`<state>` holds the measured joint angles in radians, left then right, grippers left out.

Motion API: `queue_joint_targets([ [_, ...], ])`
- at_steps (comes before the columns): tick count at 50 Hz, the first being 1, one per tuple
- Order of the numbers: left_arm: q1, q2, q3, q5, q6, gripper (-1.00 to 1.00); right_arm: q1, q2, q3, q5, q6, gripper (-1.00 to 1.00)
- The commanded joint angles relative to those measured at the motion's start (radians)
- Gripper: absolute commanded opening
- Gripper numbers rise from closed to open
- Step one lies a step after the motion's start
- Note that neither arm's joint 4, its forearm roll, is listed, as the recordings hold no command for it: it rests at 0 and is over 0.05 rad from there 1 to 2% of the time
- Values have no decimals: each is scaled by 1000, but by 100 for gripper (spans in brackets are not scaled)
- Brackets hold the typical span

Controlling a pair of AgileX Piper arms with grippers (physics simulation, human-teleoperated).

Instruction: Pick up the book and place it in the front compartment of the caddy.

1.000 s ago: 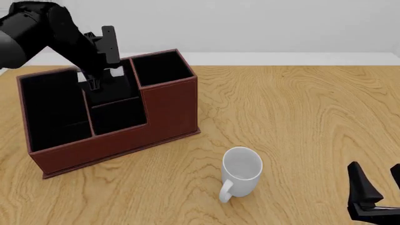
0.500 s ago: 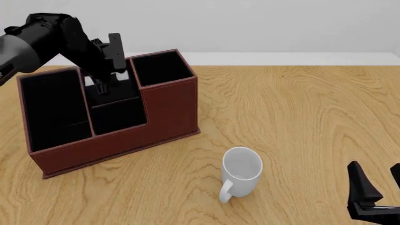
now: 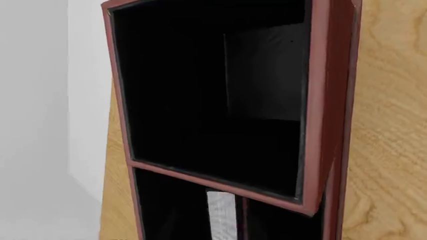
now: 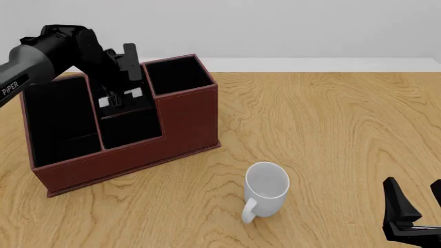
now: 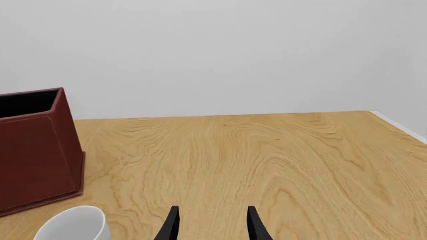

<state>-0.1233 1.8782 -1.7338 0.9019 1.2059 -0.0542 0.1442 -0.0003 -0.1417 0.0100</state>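
Observation:
The reddish-brown caddy [image 4: 186,121] stands at the left of the table and also shows in the right wrist view [image 5: 33,150]. My left gripper [image 4: 117,97] holds the book in the caddy's back middle cell. In the left wrist view I look down into the caddy [image 3: 321,100]. A white strip there, the book's page edge [image 3: 220,220], shows inside a cell beside the big one. The black book's white page edge shows on both sides of the fingers in the front view. My right gripper [image 4: 413,209] [image 5: 213,222] is open and empty at the near right.
A white mug [image 4: 267,188] stands upright on the table in front of the caddy, left of my right gripper; its rim shows in the right wrist view [image 5: 73,225]. Bare wooden table [image 4: 331,124] lies to the right of the caddy.
My left gripper has moved down into the caddy's back middle cell with the book and shifted a little right. The right arm and mug have not moved.

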Motion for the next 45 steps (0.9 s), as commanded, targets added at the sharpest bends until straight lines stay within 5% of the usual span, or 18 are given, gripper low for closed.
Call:
queue_joint_targets([
  [1,27,3,-3,-13,30,100,3,1,0,1,-2,100],
  [22,15,-73,-47,47,13,100,9,-11,0,13,-3,100],
  [32,-19,-280,146,28,30,100,8,-21,0,23,2,100],
  [34,-51,-307,149,73,-24,100,10,-22,0,23,3,100],
  [35,-17,-354,225,27,32,100,11,-21,0,22,3,100],
  [38,-12,-422,289,24,42,100,13,-23,0,22,5,100],
  [45,-32,-526,335,42,8,100,14,-47,0,43,8,100],
])
